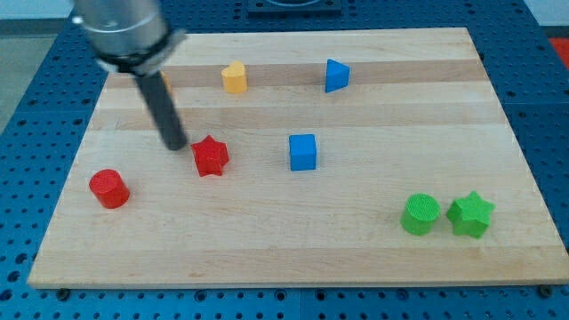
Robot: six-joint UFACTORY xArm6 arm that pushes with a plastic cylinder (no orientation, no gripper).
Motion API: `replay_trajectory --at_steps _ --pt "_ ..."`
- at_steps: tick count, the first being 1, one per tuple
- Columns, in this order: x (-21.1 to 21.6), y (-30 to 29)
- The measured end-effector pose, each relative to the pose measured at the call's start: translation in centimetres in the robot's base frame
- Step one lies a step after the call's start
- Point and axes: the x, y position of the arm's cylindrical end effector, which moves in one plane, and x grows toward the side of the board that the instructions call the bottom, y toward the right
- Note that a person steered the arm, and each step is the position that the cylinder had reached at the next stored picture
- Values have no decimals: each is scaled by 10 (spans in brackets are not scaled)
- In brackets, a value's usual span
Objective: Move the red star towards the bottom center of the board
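The red star [211, 156] lies on the wooden board [293, 240], left of centre. My tip [176, 145] is just to the star's upper left, a small gap away, not clearly touching it. The rod rises from there to the arm's grey body at the view's top left.
A red cylinder [108, 188] lies at the left. A blue cube [302, 152] sits right of the star. A yellow block [234, 77] and a blue triangular block [336, 76] lie near the top. A green cylinder [420, 214] and a green star [470, 214] sit at the lower right.
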Motion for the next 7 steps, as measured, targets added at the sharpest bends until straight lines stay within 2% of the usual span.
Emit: replay_trajectory --at_steps 1,2,4,6,7 --pt "12 80" --pt "40 129" --pt "18 27" --pt "-13 -21" --pt "7 -58"
